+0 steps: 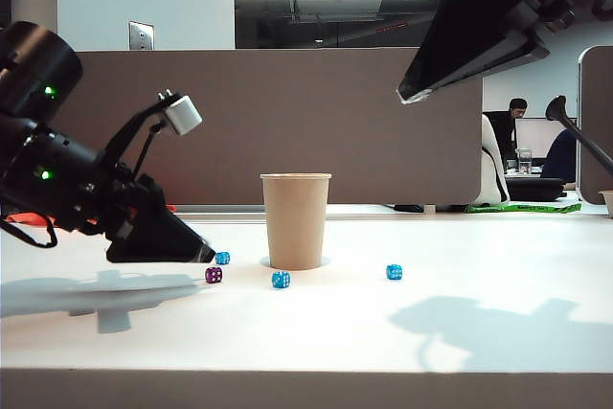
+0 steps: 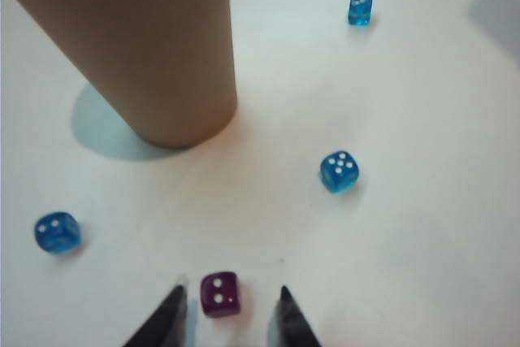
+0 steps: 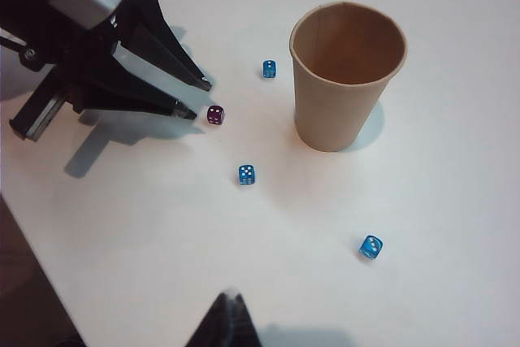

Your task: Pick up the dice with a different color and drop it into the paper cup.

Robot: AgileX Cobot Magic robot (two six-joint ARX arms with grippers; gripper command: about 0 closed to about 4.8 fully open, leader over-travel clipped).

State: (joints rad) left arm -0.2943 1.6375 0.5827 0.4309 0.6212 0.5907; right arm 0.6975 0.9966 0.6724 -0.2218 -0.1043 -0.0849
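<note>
Purple die [image 2: 220, 293] between left pincer's [image 2: 229, 308] spread tips, untouched; right pincer [image 3: 227, 323] raised, closed.

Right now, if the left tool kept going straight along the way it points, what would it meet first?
Most likely the purple die, lying just ahead between the left tool's open fingers. The paper cup stands well beyond it.
</note>
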